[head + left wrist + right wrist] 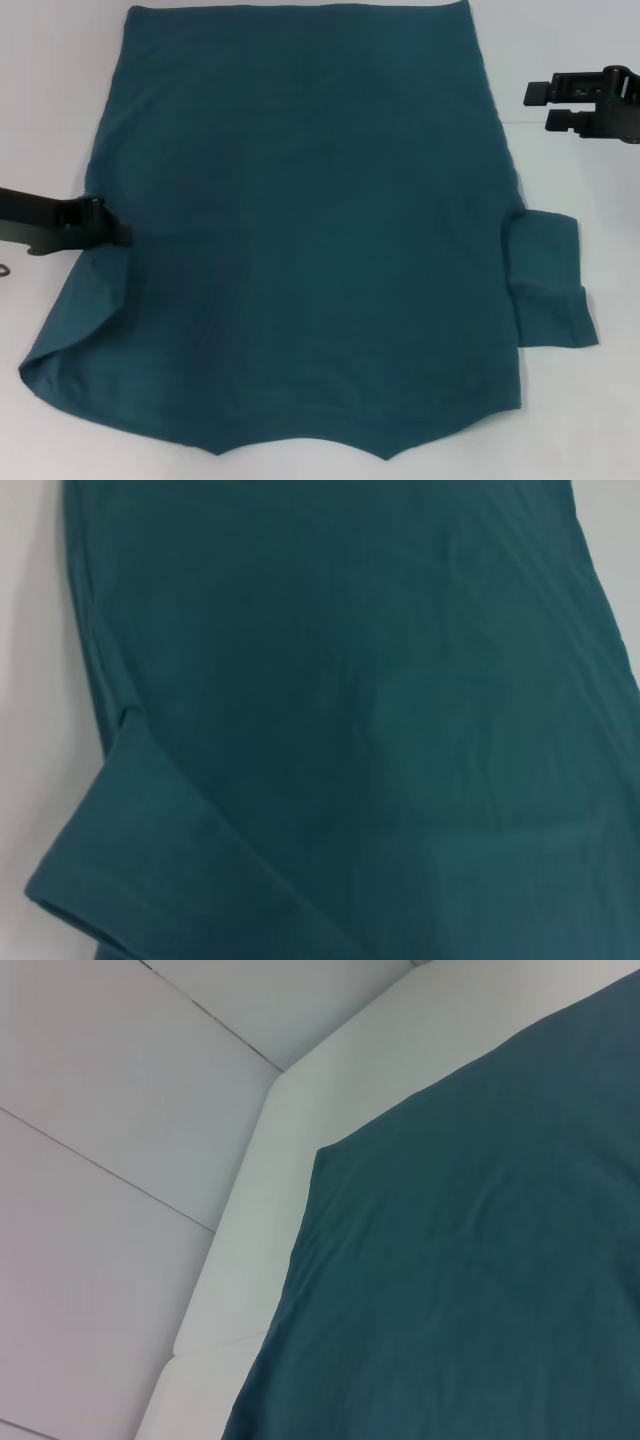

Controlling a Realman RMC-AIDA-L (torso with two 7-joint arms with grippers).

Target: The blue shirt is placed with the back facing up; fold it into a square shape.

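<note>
The blue shirt (310,220) lies flat on the white table (590,410), plain side up, collar toward me and hem at the far end. Its right sleeve (548,285) sticks out sideways with a crease across it. Its left sleeve (80,330) curls up along the edge, and the left wrist view shows the same sleeve (110,850) close up. My left gripper (115,230) sits low at the shirt's left edge, gripping that sleeve. Off the cloth, my right gripper (548,107) hovers open beside the far right side. The right wrist view shows the shirt's hem corner (330,1155).
The table's far edge (250,1220) runs close to the shirt's hem corner, with grey floor tiles (110,1080) beyond it. Bare white table shows to the right of the shirt and in a strip on the left (30,130).
</note>
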